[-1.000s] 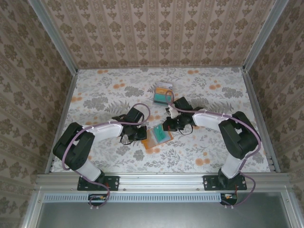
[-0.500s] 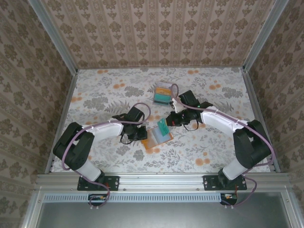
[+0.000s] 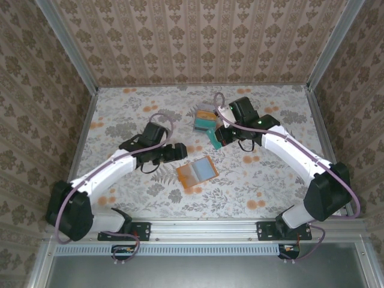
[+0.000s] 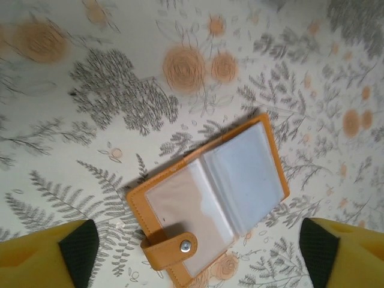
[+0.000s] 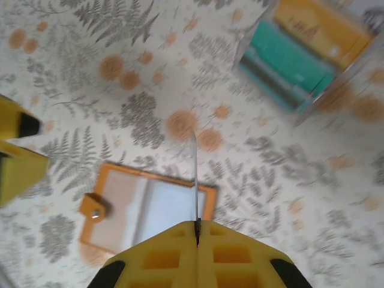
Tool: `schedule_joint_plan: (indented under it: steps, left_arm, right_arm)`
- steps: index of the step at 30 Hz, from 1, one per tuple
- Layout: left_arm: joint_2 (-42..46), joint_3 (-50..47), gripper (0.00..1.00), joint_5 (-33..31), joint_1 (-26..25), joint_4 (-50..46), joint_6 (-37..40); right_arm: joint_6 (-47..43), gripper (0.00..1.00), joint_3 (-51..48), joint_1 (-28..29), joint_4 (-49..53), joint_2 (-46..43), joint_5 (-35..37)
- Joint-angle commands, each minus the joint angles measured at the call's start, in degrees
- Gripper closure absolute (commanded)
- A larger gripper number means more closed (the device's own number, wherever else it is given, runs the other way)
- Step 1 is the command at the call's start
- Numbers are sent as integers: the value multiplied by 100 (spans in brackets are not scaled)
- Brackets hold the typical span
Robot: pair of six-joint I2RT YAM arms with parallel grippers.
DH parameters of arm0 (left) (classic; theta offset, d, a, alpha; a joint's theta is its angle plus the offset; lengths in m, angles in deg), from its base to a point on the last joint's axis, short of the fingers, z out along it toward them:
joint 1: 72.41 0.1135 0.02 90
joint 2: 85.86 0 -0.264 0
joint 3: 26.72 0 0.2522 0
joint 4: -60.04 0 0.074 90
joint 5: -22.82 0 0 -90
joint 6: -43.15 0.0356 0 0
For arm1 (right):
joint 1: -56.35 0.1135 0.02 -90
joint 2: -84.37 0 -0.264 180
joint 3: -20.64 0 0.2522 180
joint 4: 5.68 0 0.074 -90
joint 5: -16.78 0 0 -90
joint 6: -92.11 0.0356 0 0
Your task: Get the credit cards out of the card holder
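Card in hand: thin teal-green plastic credit card point(image 3: 213, 138) is riding edge-on in the right end effector point(image 5: 196, 223), above the worktop between the holder and the card pile.
Right end effector: jaws are pressing fully together on that card's upper edge.
Card holder: flat orange folding wallet with pale blue-grey sleeves point(image 4: 207, 201) is lying open on the floral-patterned worktop point(image 3: 120, 120). Its sleeves are looking empty, though a pale card inside would be hard to tell.
Handling: the held card is looking light, stiff and slick. Being pinched by a narrow strip, it is likely to pivot or slip if bumped. The wallet is looking soft and light, so it is likely to slide or fold shut unless pinned by its orange border.
Left end effector point(image 3: 179, 152): hanging spread wide and gripping nothing, near the wallet but apart from it.
Surroundings: teal and orange cards point(image 5: 303, 57) are sitting stacked in what seems a clear case, beyond the wallet and near the right end effector.
In the way: nothing is lying between the held card and the pile, and the case's rim is looking like the one thing to clear.
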Motion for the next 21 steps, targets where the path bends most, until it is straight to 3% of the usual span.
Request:
schedule_joint_plan:
  steps: [1, 9, 21]
  left_arm:
    - [450, 2, 1, -100, 184, -393, -10]
    - [1328, -208, 0, -199, 557, -805, 33]
    - [1983, -352, 0, -285, 880, -1449, 31]
  right_arm:
    - [-1119, 100, 467, 24, 138, 291, 724]
    - [-2346, 100, 1693, 41, 318, 1439, 1025]
    - [-3910, 100, 2844, 319, 99, 2888, 1930]
